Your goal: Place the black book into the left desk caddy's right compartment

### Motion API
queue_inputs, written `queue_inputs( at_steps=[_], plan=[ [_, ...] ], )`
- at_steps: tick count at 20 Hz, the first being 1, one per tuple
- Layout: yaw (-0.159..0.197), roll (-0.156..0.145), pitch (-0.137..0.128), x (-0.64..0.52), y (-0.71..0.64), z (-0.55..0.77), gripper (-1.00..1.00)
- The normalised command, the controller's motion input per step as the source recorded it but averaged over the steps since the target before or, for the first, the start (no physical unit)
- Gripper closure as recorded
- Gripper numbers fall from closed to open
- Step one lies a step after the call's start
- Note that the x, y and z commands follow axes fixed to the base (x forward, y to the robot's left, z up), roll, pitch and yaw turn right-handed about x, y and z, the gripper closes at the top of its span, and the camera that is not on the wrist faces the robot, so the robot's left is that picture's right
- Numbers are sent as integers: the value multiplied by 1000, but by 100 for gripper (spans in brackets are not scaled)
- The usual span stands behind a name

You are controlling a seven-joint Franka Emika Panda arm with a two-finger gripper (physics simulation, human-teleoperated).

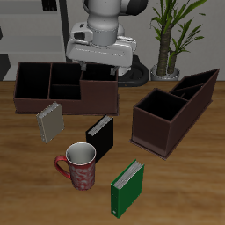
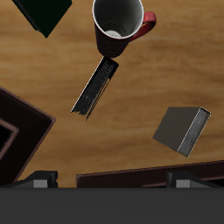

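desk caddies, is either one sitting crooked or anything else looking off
Yes: one desk caddy sits skewed to the table edge, while the other caddy sits square. The black book, green book and grey book stand upright; nothing spilled.

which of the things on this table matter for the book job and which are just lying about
For the job:
black book
left desk caddy, standing square, its compartments look empty
tool, hanging above the table, holding nothing

Just lying about:
green book
grey book
red mug
other desk caddy
potted plant
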Motion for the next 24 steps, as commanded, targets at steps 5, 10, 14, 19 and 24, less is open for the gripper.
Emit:
queue_inputs(
  at_steps=[5, 10, 14, 19, 24],
  plan=[
    [-9, -21, -87, 182, -87, 43, -100],
    [-46, -31, -49, 307, -145, -139, -100],
    [-18, -14, -12, 162, -54, -135, -100],
    [-63, 76, -9, 224, 9, -198, -100],
    [-9, 106, -26, 154, 35, -117, -100]
  ],
)
